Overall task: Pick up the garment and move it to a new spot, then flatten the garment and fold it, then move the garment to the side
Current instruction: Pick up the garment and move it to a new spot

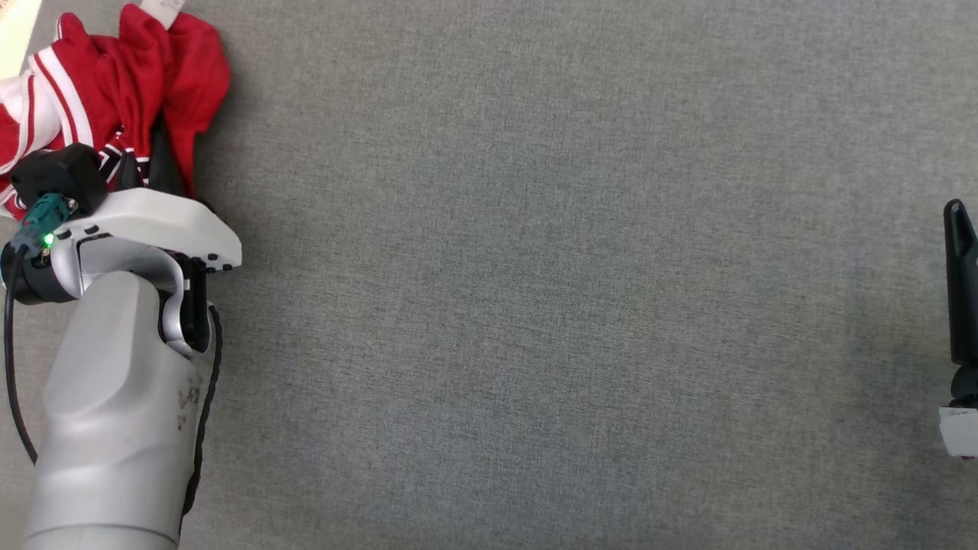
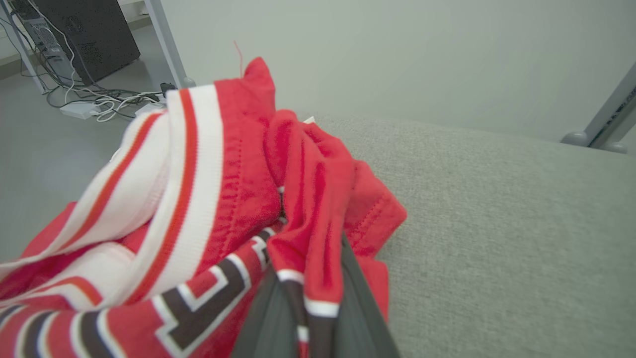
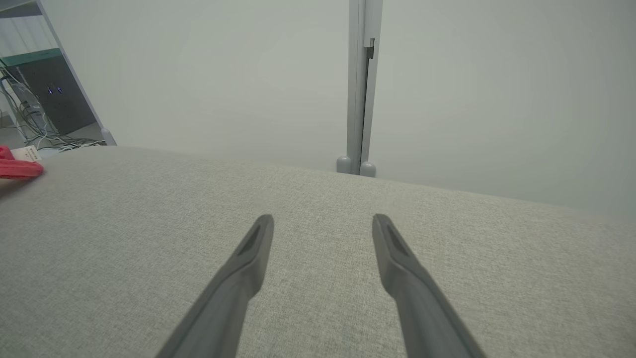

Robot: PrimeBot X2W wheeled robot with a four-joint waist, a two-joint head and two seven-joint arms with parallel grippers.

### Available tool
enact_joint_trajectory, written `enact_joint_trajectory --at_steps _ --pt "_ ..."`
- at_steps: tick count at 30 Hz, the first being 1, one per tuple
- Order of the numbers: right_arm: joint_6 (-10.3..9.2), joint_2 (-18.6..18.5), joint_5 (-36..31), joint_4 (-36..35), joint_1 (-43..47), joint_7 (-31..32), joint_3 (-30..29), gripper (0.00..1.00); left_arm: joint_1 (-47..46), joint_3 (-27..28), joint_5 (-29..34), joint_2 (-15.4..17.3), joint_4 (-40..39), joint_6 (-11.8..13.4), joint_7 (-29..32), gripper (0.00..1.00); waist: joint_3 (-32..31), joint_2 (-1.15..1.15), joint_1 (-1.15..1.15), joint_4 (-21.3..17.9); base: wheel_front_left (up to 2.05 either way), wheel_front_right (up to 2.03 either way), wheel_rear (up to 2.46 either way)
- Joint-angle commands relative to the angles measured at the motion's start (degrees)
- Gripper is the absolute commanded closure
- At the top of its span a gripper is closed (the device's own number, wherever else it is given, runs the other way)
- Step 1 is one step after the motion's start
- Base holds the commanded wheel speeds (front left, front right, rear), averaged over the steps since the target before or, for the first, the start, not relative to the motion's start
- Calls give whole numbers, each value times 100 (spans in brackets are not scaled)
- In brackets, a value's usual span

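The garment [image 1: 130, 76] is a crumpled red jersey with white stripes and dark-edged lettering, lying at the far left corner of the grey table [image 1: 535, 305]. My left gripper [image 1: 149, 164] reaches into its near edge. In the left wrist view the left gripper [image 2: 310, 303] is shut on a red fold of the garment [image 2: 238, 189], which stands pinched between the two dark fingers [image 2: 360, 308]. Far to the right, my right gripper [image 3: 322, 223] hovers open over bare cloth surface. One of its fingers [image 1: 960, 283] shows at the right edge of the head view. A bit of the garment [image 3: 17, 170] lies far to its left.
The table's left edge runs just beyond the garment. Past it is floor with a dark computer tower [image 2: 84, 35] and cables [image 2: 99, 102]. A grey upright post [image 3: 361, 84] stands behind the table's far edge, and another slanted leg [image 2: 608, 117] stands at the right.
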Motion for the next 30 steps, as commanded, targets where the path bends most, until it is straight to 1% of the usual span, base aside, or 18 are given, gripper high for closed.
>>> enact_joint_trajectory --at_steps 1,7,12,15,19,24,27,30 --pt "-3 1 -6 35 -13 -31 22 0 106 27 86 0 -95 14 1 100 -183 0 0 -44 0 0 0" --pt "-3 98 -69 197 163 -92 146 0 944 274 487 -57 -1374 -61 -3 100 -931 0 0 -199 0 0 0" --pt "-3 195 -65 371 396 -97 298 0 1843 305 738 -156 -2354 -168 -4 100 -1643 0 0 -408 0 0 0" --pt "-3 306 -47 418 552 -74 364 0 2386 236 806 -248 -2856 -163 -4 100 -1961 0 0 -531 0 0 0" --pt "-3 454 -40 438 769 -55 410 0 3082 15 902 -349 -3496 -93 -3 100 -2277 0 0 -687 0 0 0" --pt "-3 556 -31 428 953 -15 450 0 3690 -406 861 -429 -4112 -24 134 100 -2460 0 0 -970 0 0 0" --pt "-3 623 -30 385 975 -20 468 0 3865 -747 820 -451 -4347 -48 252 100 -2443 0 0 -1215 0 0 0" --pt "-2 652 -7 365 897 -50 490 0 3736 -1142 749 -472 -4374 -129 351 100 -2303 0 0 -1525 0 0 0"
